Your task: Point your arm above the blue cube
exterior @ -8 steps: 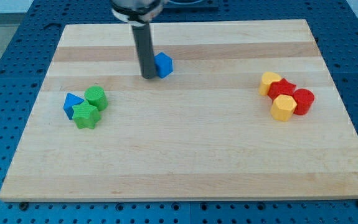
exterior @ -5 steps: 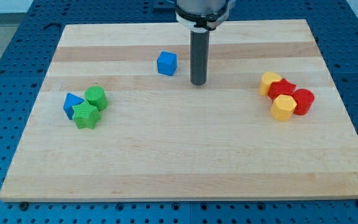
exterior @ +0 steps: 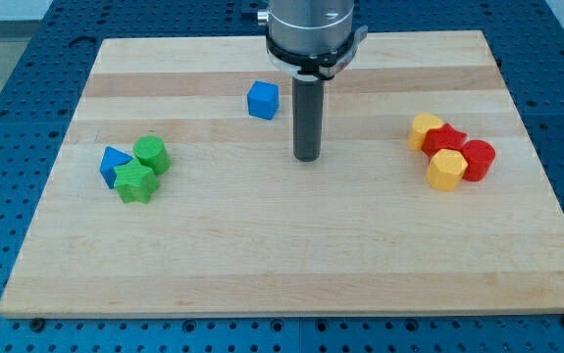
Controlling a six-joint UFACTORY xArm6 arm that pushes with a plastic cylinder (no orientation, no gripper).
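The blue cube sits on the wooden board near the view's top, left of centre. My tip rests on the board to the right of and below the cube, about a cube's width apart from it, not touching it. The dark rod rises from the tip to the arm's head at the view's top.
At the view's left a blue triangular block, a green cylinder and a green star cluster together. At the view's right two yellow blocks and two red blocks cluster together.
My tip went from touching the blue cube's left side to a spot clear of it on the right, then moved down the view. The cube has turned and moved slightly to the right.
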